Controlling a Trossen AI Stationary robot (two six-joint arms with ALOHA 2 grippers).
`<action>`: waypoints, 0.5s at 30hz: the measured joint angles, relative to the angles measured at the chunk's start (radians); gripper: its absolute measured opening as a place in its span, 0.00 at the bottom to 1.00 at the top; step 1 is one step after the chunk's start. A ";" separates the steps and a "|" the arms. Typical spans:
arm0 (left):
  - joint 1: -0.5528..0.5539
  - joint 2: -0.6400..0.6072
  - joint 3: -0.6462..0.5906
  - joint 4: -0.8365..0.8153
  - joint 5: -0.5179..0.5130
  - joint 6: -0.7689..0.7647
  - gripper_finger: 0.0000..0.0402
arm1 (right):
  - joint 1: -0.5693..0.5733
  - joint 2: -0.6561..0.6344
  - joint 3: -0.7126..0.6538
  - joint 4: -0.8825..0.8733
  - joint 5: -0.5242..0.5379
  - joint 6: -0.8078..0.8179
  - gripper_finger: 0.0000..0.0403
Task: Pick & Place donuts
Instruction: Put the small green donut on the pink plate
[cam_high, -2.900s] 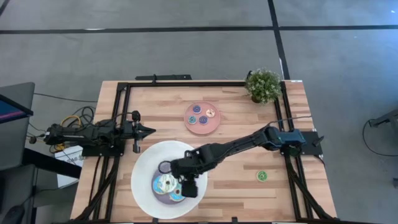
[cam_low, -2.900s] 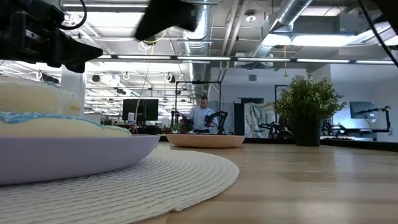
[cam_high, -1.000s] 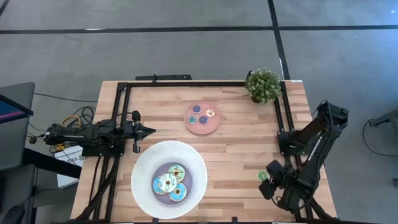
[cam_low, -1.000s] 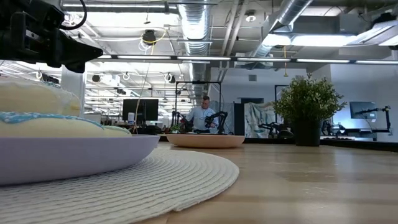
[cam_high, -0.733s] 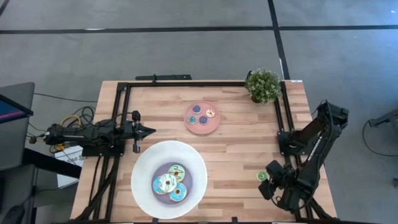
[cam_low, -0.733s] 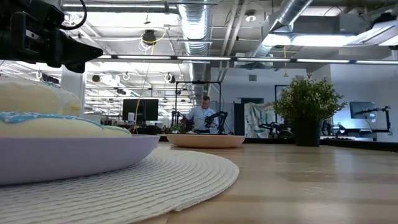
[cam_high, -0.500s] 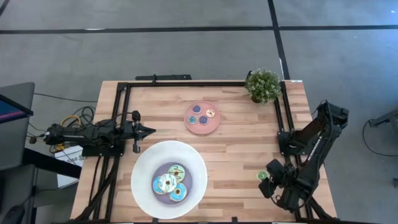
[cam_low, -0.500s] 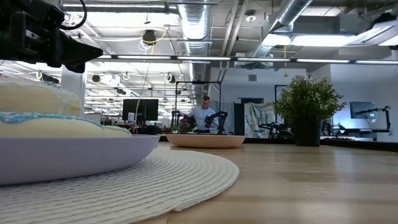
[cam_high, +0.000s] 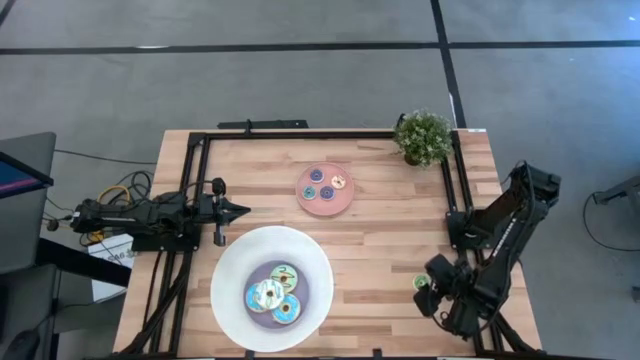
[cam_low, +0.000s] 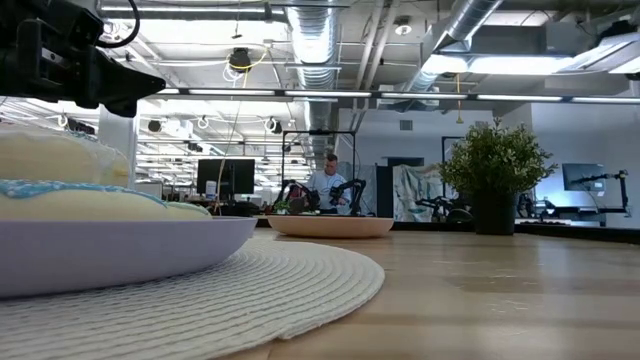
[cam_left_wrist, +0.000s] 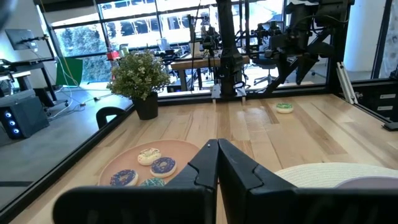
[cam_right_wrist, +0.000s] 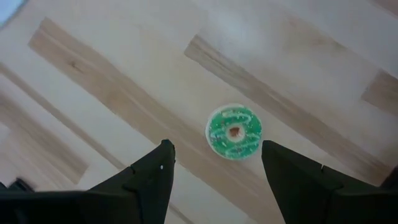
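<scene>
Lying below the right gripper's (cam_right_wrist: 214, 165) spread jaws, green donut (cam_right_wrist: 234, 132)

Your right arm is folded at the bench's right edge, elbow raised, its wrist bent down toward the near right corner; the right pincer (cam_right_wrist: 214, 167) points at the bench top with fingers (cam_right_wrist: 149, 180) spread wide and nothing between them. Your left arm lies folded low across the left rail, and the left pincer (cam_left_wrist: 217, 163) aims across the bench with its fingers (cam_left_wrist: 239, 169) pressed together.
</scene>
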 joint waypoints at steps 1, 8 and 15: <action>0.000 0.000 0.000 0.000 0.000 0.000 0.00 | 0.000 0.000 0.000 0.001 0.005 0.005 0.58; 0.000 0.000 0.000 0.000 0.000 0.000 0.00 | 0.005 0.000 0.000 -0.002 0.006 0.010 0.68; 0.000 0.000 0.000 0.000 0.000 0.000 0.00 | 0.007 0.000 0.000 -0.004 0.005 0.011 0.75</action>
